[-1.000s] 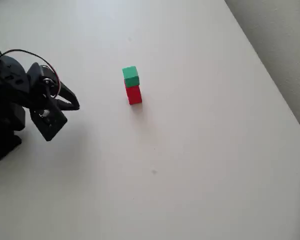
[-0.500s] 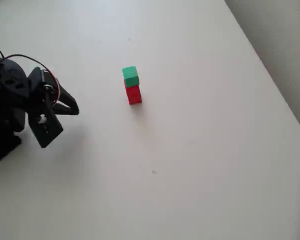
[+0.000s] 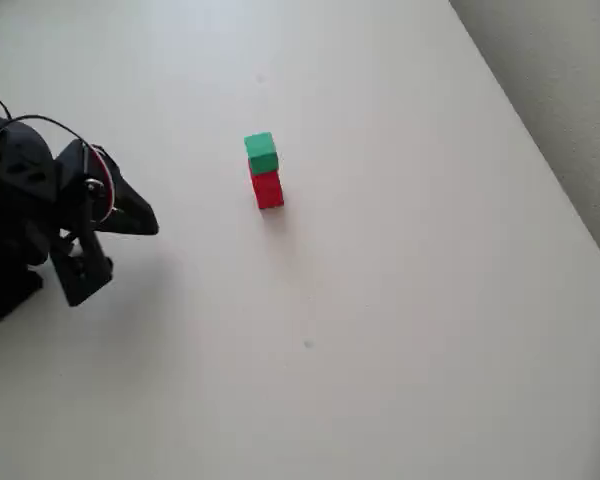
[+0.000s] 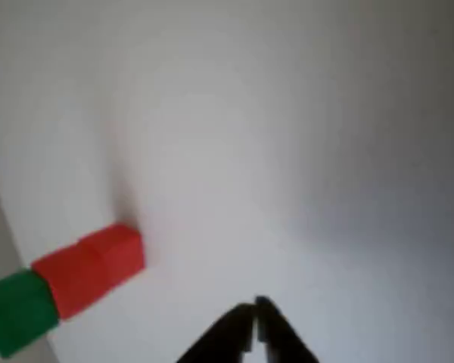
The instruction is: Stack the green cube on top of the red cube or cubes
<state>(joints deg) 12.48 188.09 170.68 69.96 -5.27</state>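
Observation:
The green cube (image 3: 262,153) rests on top of the red cube (image 3: 268,189) near the middle of the white table in the overhead view. The wrist view shows the same stack lying sideways at lower left, green cube (image 4: 17,312) beside red cube (image 4: 91,268). My black gripper (image 3: 148,219) sits far to the left of the stack, well apart from it. In the wrist view the gripper (image 4: 255,318) has its two fingertips pressed together with nothing between them.
The white table (image 3: 380,300) runs to a slanted right edge (image 3: 540,160), with a grey wall beyond. The arm's black body (image 3: 20,220) takes up the left edge. A small dark speck (image 3: 308,344) marks the table below the stack.
The arm has barely moved, still to the left of the stack. The green and red cubes have not moved.

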